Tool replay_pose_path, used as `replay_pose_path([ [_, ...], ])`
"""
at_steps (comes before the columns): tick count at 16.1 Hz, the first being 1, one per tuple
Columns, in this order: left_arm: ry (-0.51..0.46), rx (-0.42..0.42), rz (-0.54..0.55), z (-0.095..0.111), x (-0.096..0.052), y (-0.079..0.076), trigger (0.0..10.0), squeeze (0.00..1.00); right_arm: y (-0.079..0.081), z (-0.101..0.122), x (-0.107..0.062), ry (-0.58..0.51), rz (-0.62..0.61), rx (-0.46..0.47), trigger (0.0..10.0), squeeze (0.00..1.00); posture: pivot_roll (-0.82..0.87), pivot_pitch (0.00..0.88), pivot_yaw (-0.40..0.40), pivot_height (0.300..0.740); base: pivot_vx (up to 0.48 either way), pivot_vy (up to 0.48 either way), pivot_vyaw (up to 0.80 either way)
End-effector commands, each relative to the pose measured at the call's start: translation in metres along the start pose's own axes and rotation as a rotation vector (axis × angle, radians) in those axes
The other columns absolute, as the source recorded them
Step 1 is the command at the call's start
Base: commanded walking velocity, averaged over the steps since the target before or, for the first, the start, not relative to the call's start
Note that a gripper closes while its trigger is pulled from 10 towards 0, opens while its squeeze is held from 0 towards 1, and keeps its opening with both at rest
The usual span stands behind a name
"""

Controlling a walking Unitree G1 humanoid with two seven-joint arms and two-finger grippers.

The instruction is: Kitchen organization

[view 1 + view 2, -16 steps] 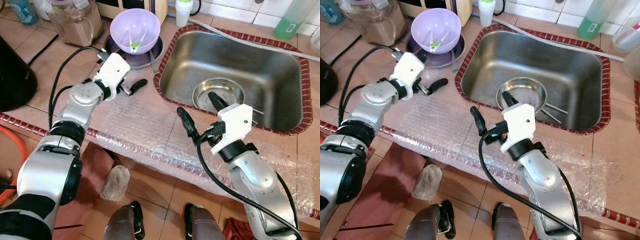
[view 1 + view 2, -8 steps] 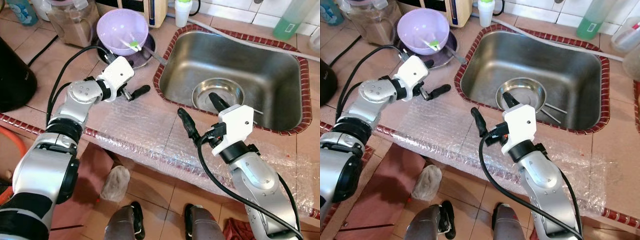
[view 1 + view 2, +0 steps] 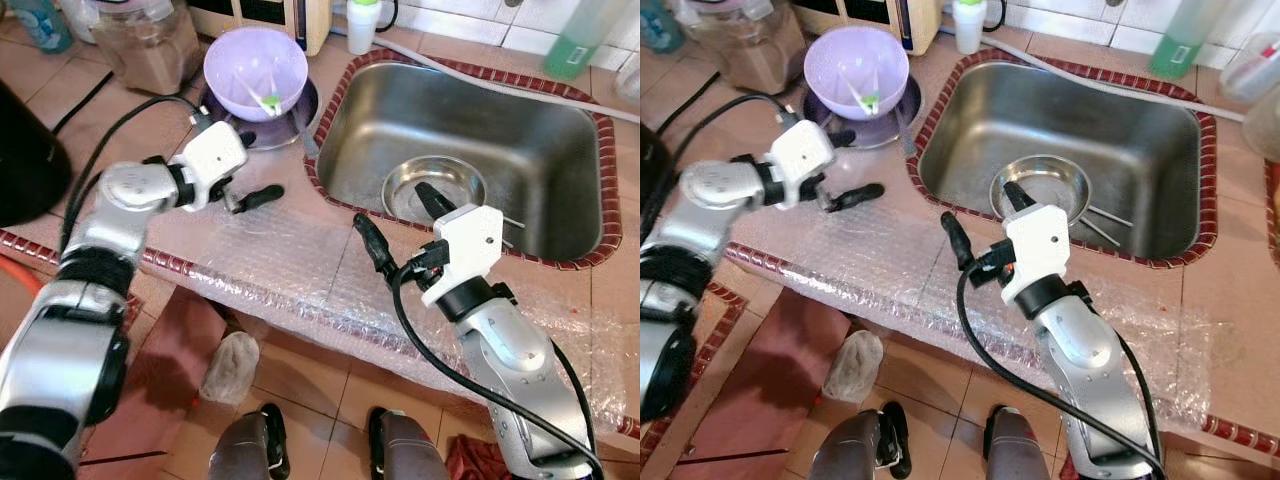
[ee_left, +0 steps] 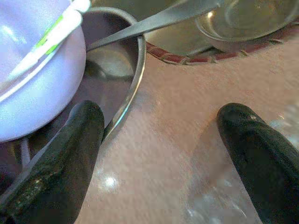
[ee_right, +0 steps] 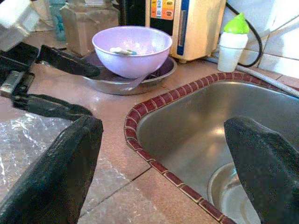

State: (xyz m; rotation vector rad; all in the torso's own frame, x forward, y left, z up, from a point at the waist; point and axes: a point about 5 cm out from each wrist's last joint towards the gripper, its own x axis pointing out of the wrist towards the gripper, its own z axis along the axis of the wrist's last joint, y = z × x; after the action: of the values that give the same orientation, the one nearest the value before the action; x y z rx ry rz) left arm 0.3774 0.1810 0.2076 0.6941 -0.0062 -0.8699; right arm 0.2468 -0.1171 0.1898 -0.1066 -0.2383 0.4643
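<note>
Left gripper (image 3: pixel 243 167) open and empty, low over the counter just near of the metal plate (image 3: pixel 298 112) holding the lilac bowl (image 3: pixel 255 70), just left of the sink (image 3: pixel 560 130). Right gripper (image 3: pixel 398 220) open, empty, at the sink's near rim over bubble wrap (image 3: pixel 290 265). Risks, as I judge them: a finger clipping the plate rim could tip the bowl, and the utensils (image 3: pixel 268 88) inside could spill.
</note>
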Motion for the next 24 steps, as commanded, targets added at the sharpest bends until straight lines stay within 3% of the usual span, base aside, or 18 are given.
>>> replay_pose_path([
  [1,0.058,-0.031,-0.060,-0.014,-0.005,-0.009,10.0,0.00,0.002,0.000,0.000,-0.004,0.010,0.004,10.0,0.00,-0.19,0.197,0.070,0.740,0.000,0.000,0.00],
  [9,0.033,-0.082,-0.165,0.000,-0.041,-0.025,10.0,0.00,0.002,-0.004,0.009,-0.020,0.025,0.011,10.0,0.00,-0.14,0.170,0.059,0.740,0.000,0.000,0.00],
  [14,0.041,-0.147,-0.249,0.007,-0.059,-0.041,10.0,0.00,0.004,-0.007,0.014,-0.028,0.037,0.015,10.0,0.00,-0.12,0.159,0.052,0.740,0.000,0.000,0.00],
  [17,0.048,-0.154,-0.243,0.010,-0.062,-0.043,10.0,0.00,0.004,-0.008,0.016,-0.031,0.040,0.015,10.0,0.00,-0.11,0.156,0.052,0.740,0.000,0.000,0.00],
  [19,0.044,-0.135,-0.185,0.010,-0.061,-0.038,10.0,0.00,0.004,-0.009,0.017,-0.033,0.040,0.014,10.0,0.00,-0.11,0.149,0.054,0.740,0.000,0.000,0.00],
  [20,0.034,-0.093,-0.086,0.009,-0.056,-0.029,10.0,0.00,0.004,-0.009,0.017,-0.034,0.039,0.013,10.0,0.00,-0.11,0.147,0.054,0.740,0.000,0.000,0.00],
  [24,-0.029,-0.098,0.175,0.008,-0.050,-0.015,10.0,0.00,0.002,-0.010,0.021,-0.044,0.034,0.004,10.0,0.00,-0.11,0.128,0.046,0.740,0.000,0.000,0.00],
])
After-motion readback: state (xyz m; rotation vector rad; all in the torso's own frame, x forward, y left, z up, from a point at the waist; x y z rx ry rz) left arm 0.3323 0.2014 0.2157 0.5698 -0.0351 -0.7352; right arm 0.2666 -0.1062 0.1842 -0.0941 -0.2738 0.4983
